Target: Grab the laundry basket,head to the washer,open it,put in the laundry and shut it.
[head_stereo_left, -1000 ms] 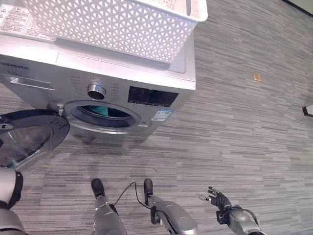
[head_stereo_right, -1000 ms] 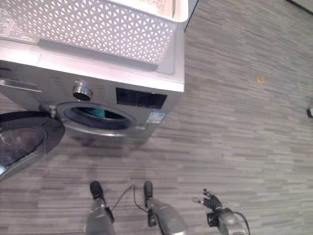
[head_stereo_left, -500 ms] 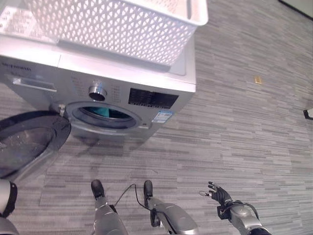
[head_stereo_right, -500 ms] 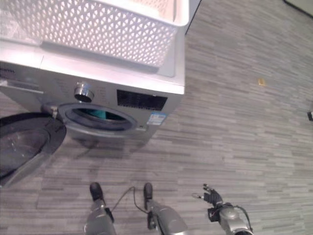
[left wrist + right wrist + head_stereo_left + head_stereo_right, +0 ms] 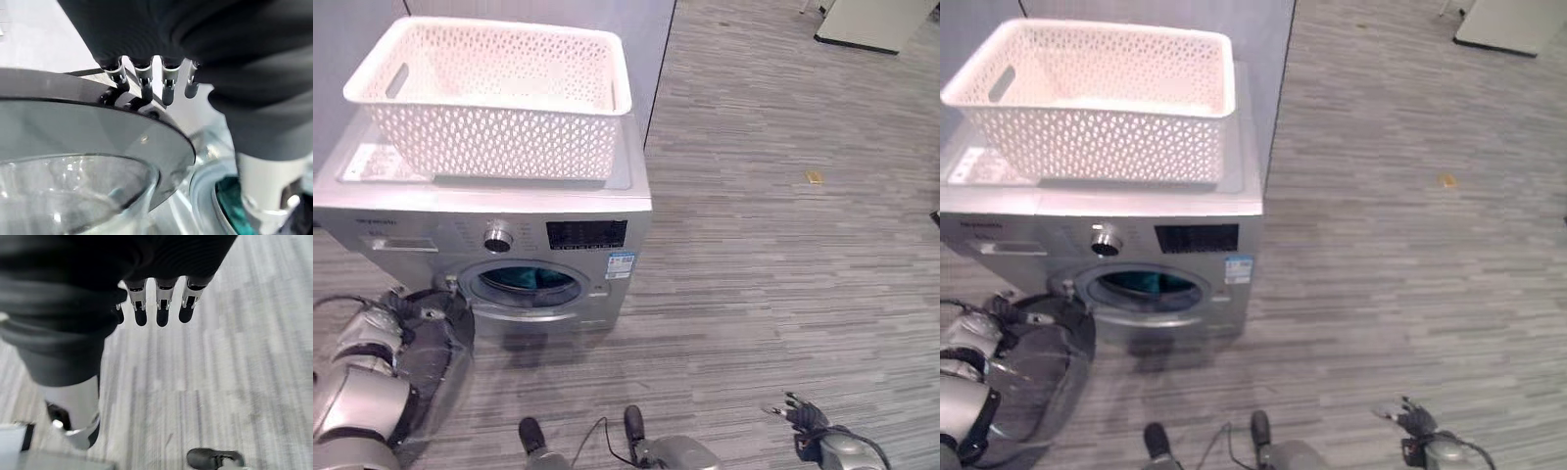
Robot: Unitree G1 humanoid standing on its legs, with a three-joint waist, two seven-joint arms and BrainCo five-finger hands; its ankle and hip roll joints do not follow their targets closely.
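Washer door swung open, left hand at its rim, basket up on top.

Nearest, the right hand point(image 5: 806, 416) hangs low over the grey floor point(image 5: 783, 245), fingers point(image 5: 162, 308) loosely spread and holding nothing. The left hand point(image 5: 399, 309) sits at the upper edge of the open round door point(image 5: 435, 367), its straight fingers point(image 5: 143, 81) lying against the dark door rim, not curled round it. Beyond the door, the washer point(image 5: 499, 220) shows its drum opening point(image 5: 529, 282) uncovered, with something teal point(image 5: 229, 198) inside. Farther back, the white laundry basket point(image 5: 494, 98) stands upright on the washer's top; I cannot tell what lies in it.
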